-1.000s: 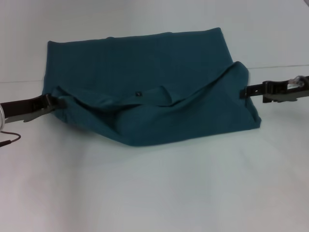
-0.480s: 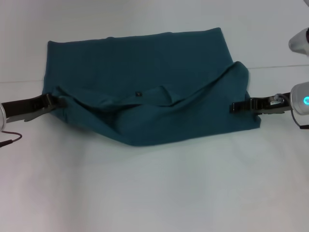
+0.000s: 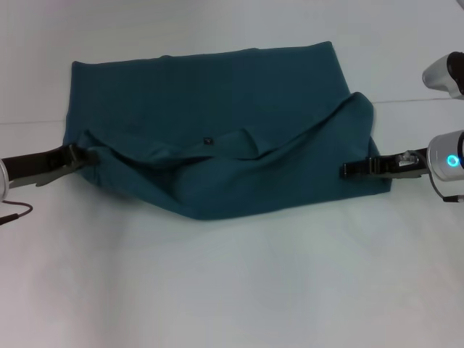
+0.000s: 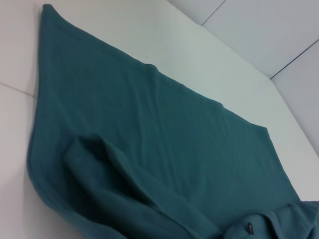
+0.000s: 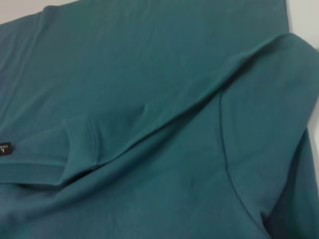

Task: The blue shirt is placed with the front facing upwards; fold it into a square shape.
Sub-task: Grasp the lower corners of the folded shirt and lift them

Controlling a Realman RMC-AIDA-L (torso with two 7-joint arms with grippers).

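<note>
The blue shirt (image 3: 217,123) lies on the white table (image 3: 232,290), its collar end folded loosely forward over the near part in a slack, puffy fold. No lettering shows except on the neck label, only plain teal cloth. The small dark neck label (image 3: 207,141) sits mid-fold and also shows in both wrist views (image 4: 248,228) (image 5: 4,148). My left gripper (image 3: 85,154) grips the shirt's left edge, holding the cloth above the table. My right gripper (image 3: 345,170) reaches in low over the shirt's right side. Both wrist views show shirt (image 4: 149,139) (image 5: 149,99) and none of their own fingers.
A thin dark cable (image 3: 14,212) trails on the table at the left edge. The right arm's wrist with a blue light (image 3: 451,161) hangs at the right edge. A seam line (image 3: 420,99) crosses the table behind the shirt.
My right gripper has dropped from the shirt's raised right corner and slid inward over the cloth. The left gripper has barely moved. The shirt keeps its shape.
</note>
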